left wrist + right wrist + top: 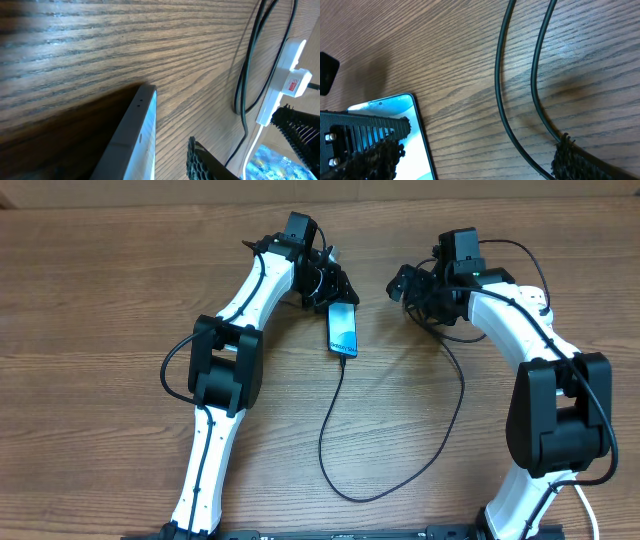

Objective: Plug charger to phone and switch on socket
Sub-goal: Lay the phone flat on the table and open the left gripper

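Observation:
The phone (343, 328) lies flat on the table, blue screen up. The thin black charger cable (335, 435) leaves its near end, loops toward the front and runs up to my right gripper (412, 288). My left gripper (335, 288) is at the phone's far end. In the left wrist view the phone's grey edge (142, 125) is close up, with bare wood between it and one finger (200, 160). The white power strip (280, 65) lies beyond. In the right wrist view the fingers are wide apart, one over the phone (415, 125), one by the cable (502, 100).
A white plug with a red mark (296, 82) sits in the power strip, and black cables (245, 90) run beside it. In the overhead view the strip is partly hidden under the right arm (520, 320). The left arm (230, 360) crosses the table's left side.

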`<state>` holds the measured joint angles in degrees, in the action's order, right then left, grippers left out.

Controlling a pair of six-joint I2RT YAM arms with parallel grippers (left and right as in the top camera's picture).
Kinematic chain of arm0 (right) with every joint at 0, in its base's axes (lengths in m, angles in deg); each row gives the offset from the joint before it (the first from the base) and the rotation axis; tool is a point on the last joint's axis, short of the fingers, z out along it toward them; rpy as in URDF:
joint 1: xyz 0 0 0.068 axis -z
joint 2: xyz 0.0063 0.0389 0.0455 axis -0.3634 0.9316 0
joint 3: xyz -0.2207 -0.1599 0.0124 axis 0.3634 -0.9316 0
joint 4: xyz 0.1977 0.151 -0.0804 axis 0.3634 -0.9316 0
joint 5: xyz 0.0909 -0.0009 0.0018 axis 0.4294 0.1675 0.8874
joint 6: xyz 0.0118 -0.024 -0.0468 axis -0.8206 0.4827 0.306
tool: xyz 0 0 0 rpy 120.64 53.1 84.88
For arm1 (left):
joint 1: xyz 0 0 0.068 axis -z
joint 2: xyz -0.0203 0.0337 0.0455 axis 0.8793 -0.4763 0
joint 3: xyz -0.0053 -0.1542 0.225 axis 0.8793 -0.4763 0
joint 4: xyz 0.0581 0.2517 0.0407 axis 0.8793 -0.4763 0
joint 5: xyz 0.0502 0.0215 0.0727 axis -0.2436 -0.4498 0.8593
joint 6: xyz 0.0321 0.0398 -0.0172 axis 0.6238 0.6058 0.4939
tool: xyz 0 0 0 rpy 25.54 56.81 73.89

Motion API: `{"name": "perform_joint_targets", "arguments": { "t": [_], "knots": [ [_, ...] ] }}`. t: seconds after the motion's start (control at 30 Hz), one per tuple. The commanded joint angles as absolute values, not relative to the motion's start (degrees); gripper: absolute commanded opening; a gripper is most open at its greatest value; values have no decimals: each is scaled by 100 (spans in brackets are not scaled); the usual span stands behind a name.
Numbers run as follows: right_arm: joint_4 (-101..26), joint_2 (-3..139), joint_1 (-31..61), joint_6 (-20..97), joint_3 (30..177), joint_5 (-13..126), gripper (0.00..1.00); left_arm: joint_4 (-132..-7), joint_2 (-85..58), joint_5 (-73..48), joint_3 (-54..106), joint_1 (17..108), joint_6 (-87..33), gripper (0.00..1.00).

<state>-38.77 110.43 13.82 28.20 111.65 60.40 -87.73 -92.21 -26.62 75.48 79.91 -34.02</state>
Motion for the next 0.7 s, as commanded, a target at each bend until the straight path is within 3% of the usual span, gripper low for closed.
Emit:
{"name": "perform_joint_targets", "arguments": {
  "t": [0.0,0.1,0.23,0.47,0.67],
  "knots": [
    [-3844,11080,1404,2846,11294,6000,100,-8875,-9208,-2271,7548,7943,-3422,41],
    [-3844,11080,1404,2849,11294,6000,100,-8926,-9208,-2214,7548,7943,-3422,45],
    [-3844,11080,1404,2846,11294,6000,100,-8965,-9208,-2195,7548,7940,-3422,58],
    [-3844,11080,1404,2846,11294,6000,100,-9208,-9208,-1865,7548,7918,-3606,98],
    [-3844,11080,1404,2846,11292,6002,100,-9341,-9208,-1725,7548,7910,-3638,100]
  ]
}}
